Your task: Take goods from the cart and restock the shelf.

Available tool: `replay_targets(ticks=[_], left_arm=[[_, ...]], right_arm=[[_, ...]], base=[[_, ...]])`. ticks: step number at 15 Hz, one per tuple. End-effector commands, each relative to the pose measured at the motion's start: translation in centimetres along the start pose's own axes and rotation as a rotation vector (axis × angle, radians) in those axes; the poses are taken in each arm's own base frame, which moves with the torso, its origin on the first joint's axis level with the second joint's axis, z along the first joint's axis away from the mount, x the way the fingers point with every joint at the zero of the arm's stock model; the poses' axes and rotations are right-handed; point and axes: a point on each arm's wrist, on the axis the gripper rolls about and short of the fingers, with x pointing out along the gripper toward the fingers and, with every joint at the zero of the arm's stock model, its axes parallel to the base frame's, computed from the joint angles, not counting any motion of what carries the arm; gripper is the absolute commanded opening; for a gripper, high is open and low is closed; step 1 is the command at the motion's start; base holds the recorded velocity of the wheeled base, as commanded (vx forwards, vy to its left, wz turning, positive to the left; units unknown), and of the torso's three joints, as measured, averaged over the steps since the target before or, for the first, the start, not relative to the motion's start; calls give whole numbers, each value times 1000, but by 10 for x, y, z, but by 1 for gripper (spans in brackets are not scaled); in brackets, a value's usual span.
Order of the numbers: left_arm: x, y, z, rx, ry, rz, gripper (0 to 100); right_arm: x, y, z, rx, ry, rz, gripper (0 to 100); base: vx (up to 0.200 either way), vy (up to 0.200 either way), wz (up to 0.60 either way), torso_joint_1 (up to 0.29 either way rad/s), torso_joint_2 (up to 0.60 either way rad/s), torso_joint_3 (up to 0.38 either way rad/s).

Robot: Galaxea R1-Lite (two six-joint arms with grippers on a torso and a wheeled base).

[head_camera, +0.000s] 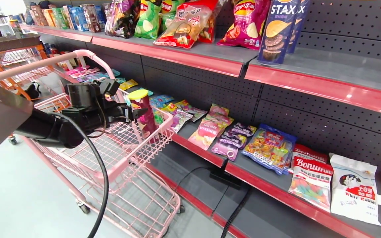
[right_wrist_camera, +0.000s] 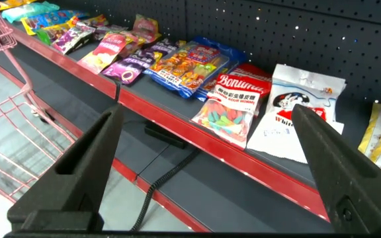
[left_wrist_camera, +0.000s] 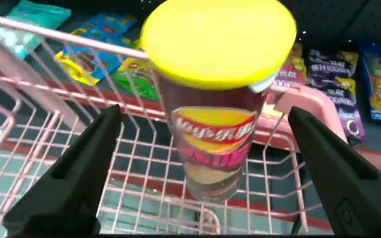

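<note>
One chip can (head_camera: 146,120), a rigid cylinder with a glossy magenta wrap and a yellow plastic lid, stands upright in the pink wire cart (head_camera: 164,123). In the head view the left gripper (head_camera: 137,113) is level with the can's upper body. The left wrist view shows the can (left_wrist_camera: 213,152) between the spread fingers (left_wrist_camera: 78,172), apparently touching neither, so the grip is unclosed and empty. The step in hand appears to be the pick. The next move calls for closing on the smooth wall below the lid (left_wrist_camera: 218,39), then lifting clear of the cart's rim (left_wrist_camera: 309,99). In the right wrist view the right gripper (right_wrist_camera: 205,112) is likewise spread and empty, and soft, crinkled candy bags (right_wrist_camera: 233,109) lie beyond its fingers on the lower shelf (right_wrist_camera: 170,122).
</note>
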Motion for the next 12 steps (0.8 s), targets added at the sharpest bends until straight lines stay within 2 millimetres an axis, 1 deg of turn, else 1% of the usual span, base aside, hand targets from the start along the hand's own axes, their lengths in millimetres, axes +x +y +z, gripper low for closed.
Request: replay_targets(ticks=[1, 5, 9, 10, 12], left_arm=[[11, -4, -7, -2, 12, -17, 100], [18, -1, -14, -3, 21, -5, 100], [19, -1, -14, -2, 18, -10, 100], [21, -1, -15, -3, 20, -10, 0], [20, -1, -16, -4, 24, -5, 0]], right_arm=[[0, 0, 0, -1, 0, -1, 100], [0, 0, 0, -1, 0, 0, 100], [0, 0, 0, -1, 0, 0, 100], [0, 0, 0, -1, 0, 0, 100], [0, 0, 0, -1, 0, 0, 100]], base=[[0, 0, 0, 0, 0, 0], [0, 0, 0, 0, 0, 0], [0, 0, 0, 0, 0, 0], [0, 0, 0, 0, 0, 0], [0, 0, 0, 0, 0, 0]])
